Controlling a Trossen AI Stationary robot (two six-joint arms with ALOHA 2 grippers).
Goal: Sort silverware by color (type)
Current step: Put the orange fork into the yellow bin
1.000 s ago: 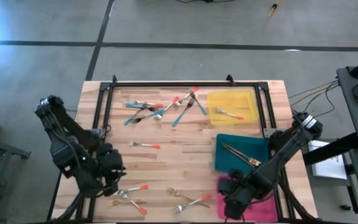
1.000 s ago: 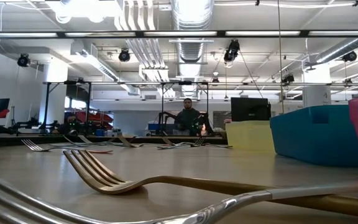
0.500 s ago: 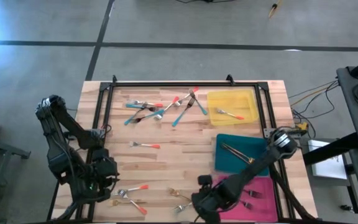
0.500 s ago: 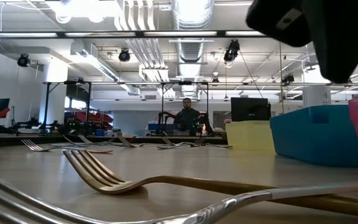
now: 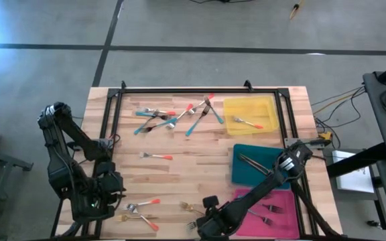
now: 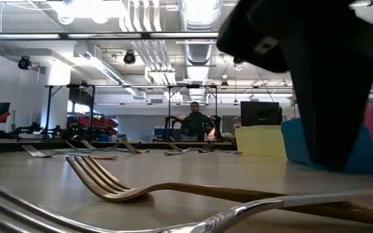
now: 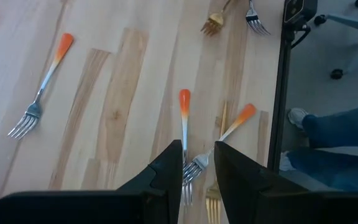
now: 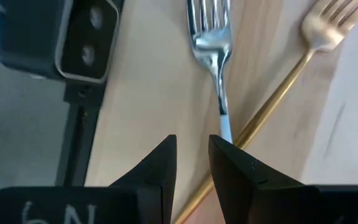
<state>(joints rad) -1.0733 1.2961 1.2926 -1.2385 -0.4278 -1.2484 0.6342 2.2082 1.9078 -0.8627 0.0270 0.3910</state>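
Observation:
Silverware lies in groups on the wooden table. A tangle with red and teal handles (image 5: 179, 117) lies at the far side and one red-handled fork (image 5: 156, 156) lies mid-table. My left gripper (image 7: 197, 155) hangs open above two crossed orange-handled forks (image 7: 194, 134) and a gold one near the left corner (image 5: 139, 207). My right gripper (image 8: 191, 149) hovers open, low over a silver fork (image 8: 211, 37) that crosses a gold fork (image 8: 291, 68) at the near centre (image 5: 194, 211). The silver fork's handle runs under its fingers. In the low view it is a dark mass (image 6: 329, 84) above the table.
Three trays stand at the right. The yellow one (image 5: 230, 106) holds a red-handled fork, the teal one (image 5: 236, 175) gold utensils, the pink one (image 5: 283, 201) forks. A black frame (image 5: 179, 90) rims the table. A person's legs (image 7: 334, 130) show beside the near edge.
My right gripper has swung from over the pink tray toward the table's left along the near edge. It has sunk and rolled, and now stands over the two crossed forks at the near centre. My left gripper has drifted slightly toward the near left corner.

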